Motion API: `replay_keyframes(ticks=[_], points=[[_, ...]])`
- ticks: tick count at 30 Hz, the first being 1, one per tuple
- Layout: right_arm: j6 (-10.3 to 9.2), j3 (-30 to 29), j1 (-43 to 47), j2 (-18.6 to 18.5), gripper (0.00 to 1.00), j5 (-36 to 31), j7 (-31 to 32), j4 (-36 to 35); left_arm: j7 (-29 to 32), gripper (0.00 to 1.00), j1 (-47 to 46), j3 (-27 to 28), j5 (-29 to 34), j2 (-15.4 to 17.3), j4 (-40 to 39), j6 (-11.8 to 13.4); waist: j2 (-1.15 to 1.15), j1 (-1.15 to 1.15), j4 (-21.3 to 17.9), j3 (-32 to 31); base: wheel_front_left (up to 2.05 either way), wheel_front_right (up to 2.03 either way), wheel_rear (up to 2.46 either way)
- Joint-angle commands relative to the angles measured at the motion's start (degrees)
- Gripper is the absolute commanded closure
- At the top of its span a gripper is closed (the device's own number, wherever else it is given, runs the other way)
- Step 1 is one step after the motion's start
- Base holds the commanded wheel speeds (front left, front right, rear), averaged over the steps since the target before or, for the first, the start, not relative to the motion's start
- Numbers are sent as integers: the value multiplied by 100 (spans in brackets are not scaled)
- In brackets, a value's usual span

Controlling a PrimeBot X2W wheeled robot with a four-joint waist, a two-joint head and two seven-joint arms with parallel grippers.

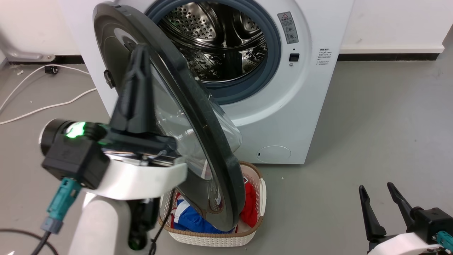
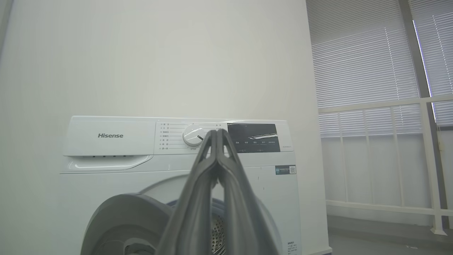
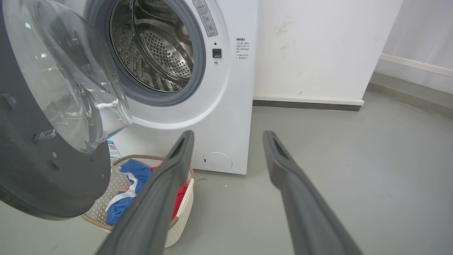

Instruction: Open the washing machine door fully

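My left pincer (image 1: 141, 49) clenched, empty, by the door's (image 1: 223, 177) outer face, contact unclear. Door half-swung, rim just right of my fingers (image 1: 136, 88). Right pincer (image 1: 376, 186) released, well apart, farther right.

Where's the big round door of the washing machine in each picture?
Head view: the door stands open, left of middle.
Left wrist view: door, a grey curve at bottom left.
Right wrist view: door along the left edge.
Shared landmark: the steel drum with holes.
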Motion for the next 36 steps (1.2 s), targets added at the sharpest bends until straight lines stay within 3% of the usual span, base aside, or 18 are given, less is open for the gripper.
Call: replay_keyframes(ticks=[1, 10, 20, 28, 36], points=[[1, -3, -67, 30, 0, 41, -15, 26, 136, 100, -131, -207, 31, -58, -183, -65, 0, 0, -21, 4, 0, 0, 0], [1, -23, -60, 91, 0, 28, -10, 67, 682, 100, -101, -1297, -116, -223, -628, -250, 0, 0, -34, 38, 0, 0, 0], [1, -60, -83, 126, 0, 28, 15, 145, 1335, 100, 607, -2530, -564, -271, -185, -389, 0, 0, 32, 72, 0, 0, 0], [1, -64, -98, 134, 0, 37, 10, 216, 1745, 100, 1344, -2807, -751, -51, 428, -223, 0, 0, 29, 93, 0, 0, 0], [1, -10, -142, 86, 0, 82, -1, 265, 1605, 100, 1316, -2619, -670, 65, 1067, -37, 0, 0, -54, 199, 0, 0, 0]])
